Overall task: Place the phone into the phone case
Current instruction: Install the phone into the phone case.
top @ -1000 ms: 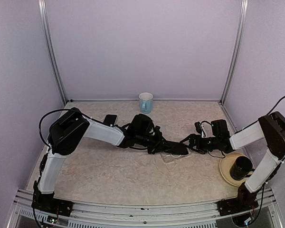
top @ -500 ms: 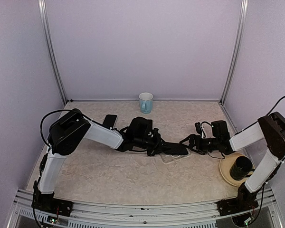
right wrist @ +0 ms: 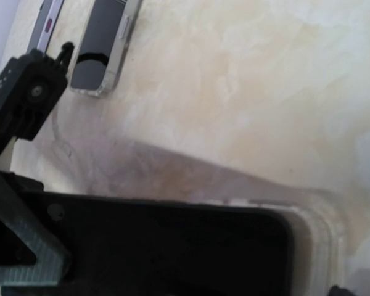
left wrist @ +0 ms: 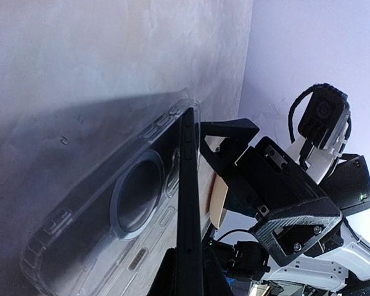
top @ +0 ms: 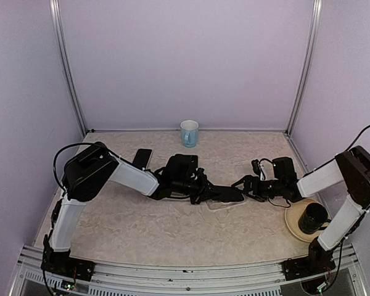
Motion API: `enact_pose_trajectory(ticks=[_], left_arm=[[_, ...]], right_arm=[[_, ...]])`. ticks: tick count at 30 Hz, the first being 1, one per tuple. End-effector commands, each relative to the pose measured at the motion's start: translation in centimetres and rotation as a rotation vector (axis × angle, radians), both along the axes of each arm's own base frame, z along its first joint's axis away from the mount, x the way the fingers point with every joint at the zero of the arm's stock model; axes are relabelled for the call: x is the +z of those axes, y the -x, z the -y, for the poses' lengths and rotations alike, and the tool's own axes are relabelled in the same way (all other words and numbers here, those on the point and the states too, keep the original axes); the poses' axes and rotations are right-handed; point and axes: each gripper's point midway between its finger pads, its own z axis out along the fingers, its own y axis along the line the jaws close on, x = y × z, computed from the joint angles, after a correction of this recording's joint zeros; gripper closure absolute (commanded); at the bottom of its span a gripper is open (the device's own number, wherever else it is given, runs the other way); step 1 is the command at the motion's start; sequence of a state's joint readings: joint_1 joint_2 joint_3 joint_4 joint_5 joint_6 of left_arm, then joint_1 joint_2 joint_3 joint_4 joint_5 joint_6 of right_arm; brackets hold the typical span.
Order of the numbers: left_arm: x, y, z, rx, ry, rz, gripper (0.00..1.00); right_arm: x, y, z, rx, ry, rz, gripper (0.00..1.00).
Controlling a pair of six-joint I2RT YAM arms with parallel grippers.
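The black phone [top: 227, 195] is held by one end in my shut left gripper [top: 209, 192], just over the clear phone case [top: 225, 204] lying on the table. In the left wrist view the phone [left wrist: 190, 203] shows edge-on beside the case [left wrist: 120, 213], its far end close to the case's rim. My right gripper [top: 242, 183] stands open at the phone's free end, with nothing between its fingers [left wrist: 231, 132]. The right wrist view shows the phone's dark face [right wrist: 160, 246] over the case's rounded corner [right wrist: 324, 231]; whether they touch is not visible.
A second phone [top: 143, 156] lies at the back left, also seen from the right wrist [right wrist: 105, 43]. A light blue mug [top: 189, 132] stands by the back wall. A tan plate [top: 294, 225] with a dark cup [top: 312, 216] sits at the right.
My left wrist has drifted slightly left and nearer, with the phone lying a little flatter over the case. The right gripper has barely moved and stays open.
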State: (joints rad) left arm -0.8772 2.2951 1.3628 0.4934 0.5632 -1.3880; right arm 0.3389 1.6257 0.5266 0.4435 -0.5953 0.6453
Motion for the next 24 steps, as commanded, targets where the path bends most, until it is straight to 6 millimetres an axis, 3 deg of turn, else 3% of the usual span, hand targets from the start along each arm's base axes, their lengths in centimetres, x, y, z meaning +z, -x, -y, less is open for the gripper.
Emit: enact_pose_trajectory(ticks=[1, 24], left_arm=[[-1.0, -0.2, -0.5, 0.031, -0.025, -0.017, 1.0], [-3.5, 1.5, -0.5, -0.074, -0.04, -0.011, 1.0]], right_arm=[[0.0, 1.7, -1.0, 0.042, -0.018, -0.03, 0.0], [0.2, 0.9, -2.0, 0.079, -0.015, -0.023, 0.0]])
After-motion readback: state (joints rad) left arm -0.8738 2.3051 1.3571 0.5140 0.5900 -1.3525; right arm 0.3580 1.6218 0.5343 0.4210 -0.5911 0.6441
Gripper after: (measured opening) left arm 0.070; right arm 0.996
